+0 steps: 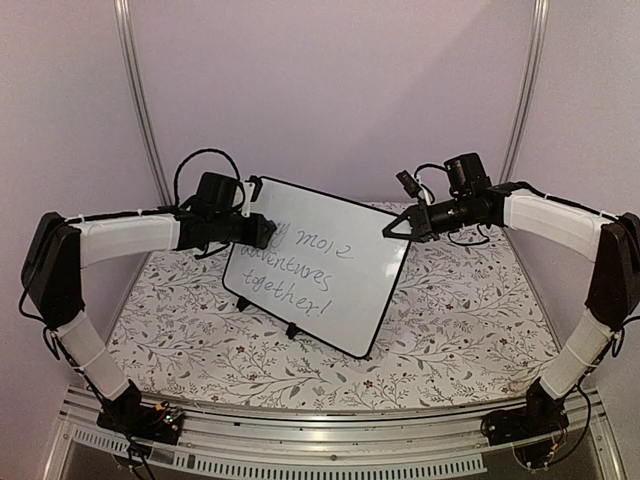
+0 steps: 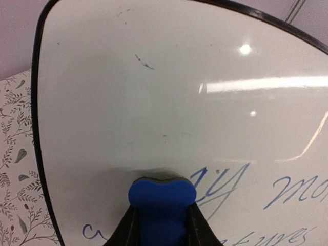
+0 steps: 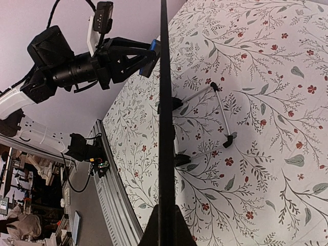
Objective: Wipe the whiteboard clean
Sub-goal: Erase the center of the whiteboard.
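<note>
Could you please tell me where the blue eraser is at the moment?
The blue eraser is clamped in the left end effector, pressed against the whiteboard near its upper left, beside the first handwritten line.

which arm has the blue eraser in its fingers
The left arm: the left fingers grip the blue eraser against the whiteboard, by the top line of writing. The right fingers only pinch the board's edge.
</note>
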Controlling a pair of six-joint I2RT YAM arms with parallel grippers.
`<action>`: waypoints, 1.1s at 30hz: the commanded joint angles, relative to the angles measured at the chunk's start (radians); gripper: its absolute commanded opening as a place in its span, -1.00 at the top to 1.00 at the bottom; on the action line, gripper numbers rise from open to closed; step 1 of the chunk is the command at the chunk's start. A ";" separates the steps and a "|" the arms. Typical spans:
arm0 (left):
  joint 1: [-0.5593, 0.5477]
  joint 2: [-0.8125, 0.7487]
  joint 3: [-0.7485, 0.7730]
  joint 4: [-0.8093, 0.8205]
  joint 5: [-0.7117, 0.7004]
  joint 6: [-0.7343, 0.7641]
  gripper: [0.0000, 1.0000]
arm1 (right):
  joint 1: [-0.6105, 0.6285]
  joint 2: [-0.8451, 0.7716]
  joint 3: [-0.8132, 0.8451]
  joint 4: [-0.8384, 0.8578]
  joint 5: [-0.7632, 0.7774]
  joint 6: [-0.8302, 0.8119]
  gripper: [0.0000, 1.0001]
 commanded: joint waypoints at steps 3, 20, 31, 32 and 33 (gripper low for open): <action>-0.041 -0.023 -0.085 -0.029 -0.011 -0.027 1.00 | 0.032 0.008 -0.031 -0.057 -0.017 -0.053 1.00; -0.024 0.071 0.128 -0.041 -0.024 0.048 1.00 | 0.040 0.020 -0.029 -0.051 -0.016 -0.041 1.00; -0.051 -0.021 -0.097 -0.065 -0.010 -0.028 1.00 | 0.041 0.029 -0.026 -0.050 -0.011 -0.038 1.00; -0.050 -0.026 -0.120 -0.065 -0.011 -0.037 1.00 | 0.042 0.030 -0.025 -0.052 -0.012 -0.039 1.00; -0.050 -0.032 -0.133 -0.065 -0.011 -0.044 1.00 | 0.040 0.030 -0.024 -0.053 -0.012 -0.039 1.00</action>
